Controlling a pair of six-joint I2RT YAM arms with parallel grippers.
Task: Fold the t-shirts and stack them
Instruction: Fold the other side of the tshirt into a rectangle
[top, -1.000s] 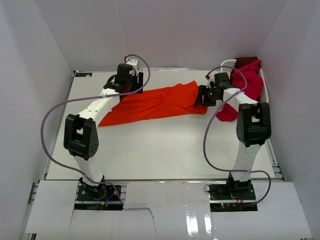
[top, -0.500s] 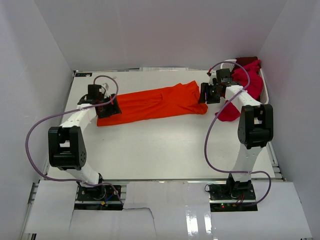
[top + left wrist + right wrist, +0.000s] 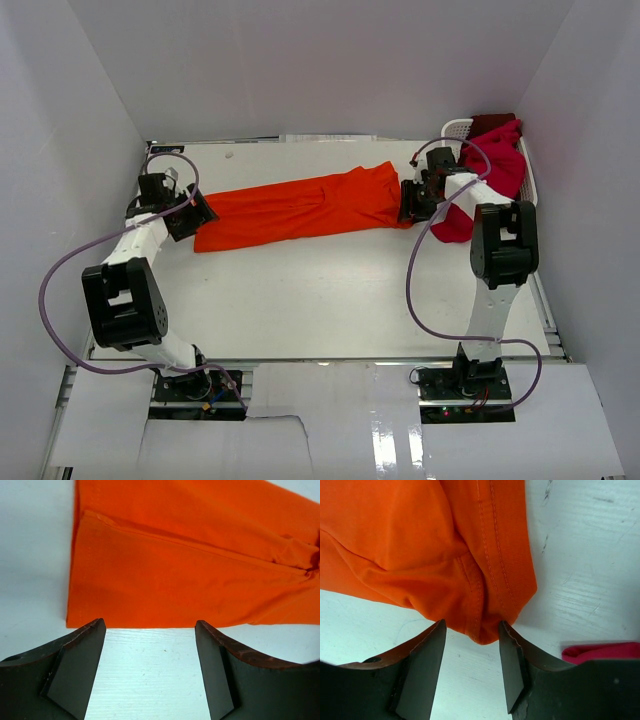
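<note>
A large orange t-shirt (image 3: 300,208) lies stretched out lengthwise across the far half of the table. My left gripper (image 3: 192,216) is at its left end, open; in the left wrist view the orange t-shirt (image 3: 180,565) begins just past the fingertips of the left gripper (image 3: 150,630), with bare table between them. My right gripper (image 3: 410,202) is at the shirt's right end, closing, and a bunched hem corner of the orange t-shirt (image 3: 477,625) pokes between its fingertips (image 3: 471,630). Crimson t-shirts (image 3: 492,168) hang in a heap at the far right.
A white lattice basket (image 3: 458,127) stands at the far right corner under the crimson heap, with a dark red cloth (image 3: 492,122) on top. A crimson edge (image 3: 600,652) lies close to my right gripper. White walls enclose the table on three sides.
My left arm has swung from the shirt's far edge to its left end. The right gripper has dropped slightly toward the shirt's right corner and its jaws have narrowed.
</note>
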